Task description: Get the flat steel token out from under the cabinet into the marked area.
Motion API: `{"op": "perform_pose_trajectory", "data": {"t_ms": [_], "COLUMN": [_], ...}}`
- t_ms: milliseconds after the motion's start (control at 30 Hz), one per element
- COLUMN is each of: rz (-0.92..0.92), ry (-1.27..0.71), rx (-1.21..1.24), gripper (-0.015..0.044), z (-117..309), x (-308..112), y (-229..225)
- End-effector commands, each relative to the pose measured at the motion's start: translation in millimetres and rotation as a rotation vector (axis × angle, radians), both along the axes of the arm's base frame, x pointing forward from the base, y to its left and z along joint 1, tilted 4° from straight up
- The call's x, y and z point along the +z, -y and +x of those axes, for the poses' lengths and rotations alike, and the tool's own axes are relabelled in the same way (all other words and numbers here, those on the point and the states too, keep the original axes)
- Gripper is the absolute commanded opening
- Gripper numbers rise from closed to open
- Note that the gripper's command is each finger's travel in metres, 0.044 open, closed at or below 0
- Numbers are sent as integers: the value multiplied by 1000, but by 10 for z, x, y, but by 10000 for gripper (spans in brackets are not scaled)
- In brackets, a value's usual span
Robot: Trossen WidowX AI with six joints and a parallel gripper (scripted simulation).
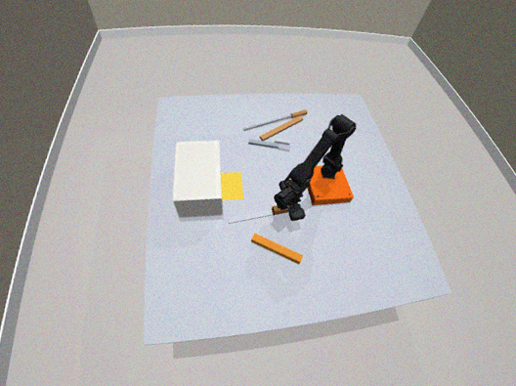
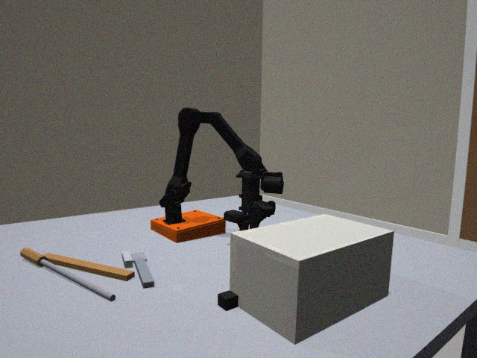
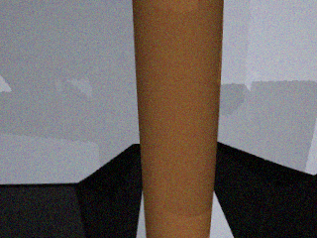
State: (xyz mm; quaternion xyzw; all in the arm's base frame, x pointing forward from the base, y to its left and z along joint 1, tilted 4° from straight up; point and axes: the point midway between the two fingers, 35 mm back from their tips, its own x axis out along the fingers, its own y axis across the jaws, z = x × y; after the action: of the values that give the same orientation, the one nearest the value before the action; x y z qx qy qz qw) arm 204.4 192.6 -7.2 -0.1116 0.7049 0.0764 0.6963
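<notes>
My gripper point(image 1: 286, 212) point(image 2: 248, 227) point(image 3: 173, 151) is shut on the brown handle point(image 1: 278, 210) point(image 3: 178, 99) of a thin-rod tool. Its thin rod point(image 1: 251, 219) points left in the top view, its tip just off the cabinet's lower right corner. Whether the rod touches the table is hard to tell. The white cabinet point(image 1: 197, 170) point(image 2: 311, 239) stands on the table, its vent slots not visible. The yellow marked area point(image 1: 232, 186) lies against its front, with nothing seen on it. The steel token is not visible in any view.
An orange bar point(image 1: 277, 248) lies near the held tool. A grey rod with a wooden handle point(image 1: 298, 113) point(image 2: 31, 256), a wooden stick point(image 1: 282, 129) point(image 2: 90, 266) and a grey forked piece point(image 1: 269, 144) point(image 2: 143, 272) lie beyond. A black cube point(image 2: 227, 300) is beside the cabinet.
</notes>
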Motion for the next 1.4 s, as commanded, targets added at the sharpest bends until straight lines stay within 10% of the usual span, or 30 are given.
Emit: {"op": "perform_pose_trajectory", "data": {"t_ms": [0,867,1100,1367], "rz": [3,2,-1,2], "ry": [6,15,11,14], "rx": [-42,-239,-214,-219], "gripper": [0,0,184,253], "z": [16,20,8,8], "x": [13,13,1,1], "y": [-11,1,9,9]}}
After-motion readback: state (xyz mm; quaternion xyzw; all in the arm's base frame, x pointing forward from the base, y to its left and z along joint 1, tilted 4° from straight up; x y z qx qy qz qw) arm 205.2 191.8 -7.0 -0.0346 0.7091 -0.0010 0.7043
